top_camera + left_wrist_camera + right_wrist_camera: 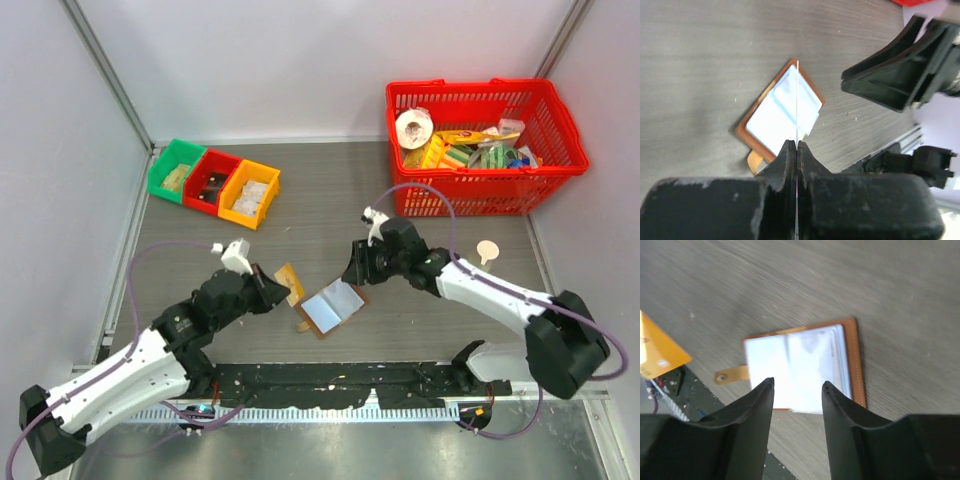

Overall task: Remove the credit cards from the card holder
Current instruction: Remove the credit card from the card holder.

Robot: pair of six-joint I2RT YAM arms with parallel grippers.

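With a credit card (pixel 289 281) pinched tight in the left gripper (pixel 797 145), you are bringing the half-open, empty right gripper (pixel 797 386) towards the left one to take over the card.

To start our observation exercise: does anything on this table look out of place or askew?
Nothing looks spilled or damaged. The card holder lies open and slanted on the table. A small beige round-headed piece lies alone beside the red basket, outside any container. The left gripper holds an orange card aloft.
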